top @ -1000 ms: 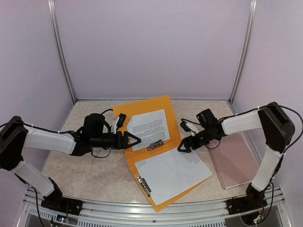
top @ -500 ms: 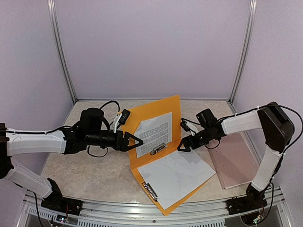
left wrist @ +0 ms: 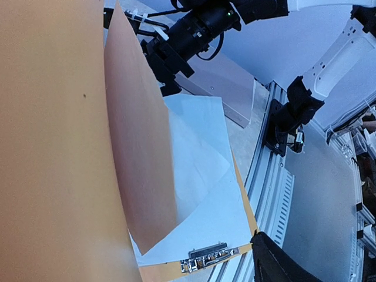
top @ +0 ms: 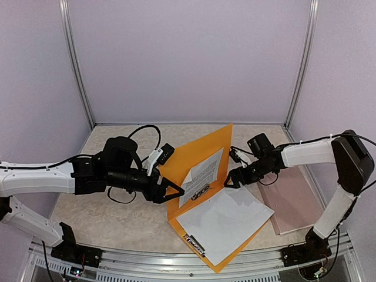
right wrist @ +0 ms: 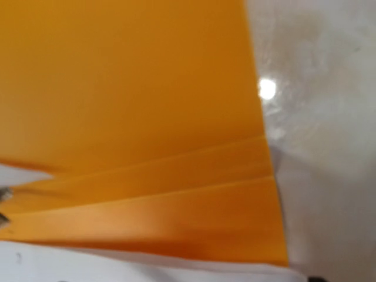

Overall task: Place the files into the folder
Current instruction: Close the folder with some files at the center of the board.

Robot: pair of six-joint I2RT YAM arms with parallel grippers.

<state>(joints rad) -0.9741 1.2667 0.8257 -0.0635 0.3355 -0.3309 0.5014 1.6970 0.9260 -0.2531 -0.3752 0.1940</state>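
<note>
Folder [top: 202, 147] update: lying mid-bench [top: 111, 220], near half flat, far cover tipped up steeply now. Was already partly raised a second back, so closing well underway. Left tool [top: 176, 192] pressed against the cover's outside, jaws spread fairly wide, pushing rather than pinching by the look of it. Right tool [top: 231, 178] parked just beside the folder's right edge, jaws wide, nothing in them. Files [top: 226, 218] already inside: one sheet flat on the near half, a printed sheet [top: 205, 170] riding on the rising cover near its clip [top: 200, 190]. Looks like filing done, just needs folding shut. Worth watching that printed sheet for sliding off.
</note>
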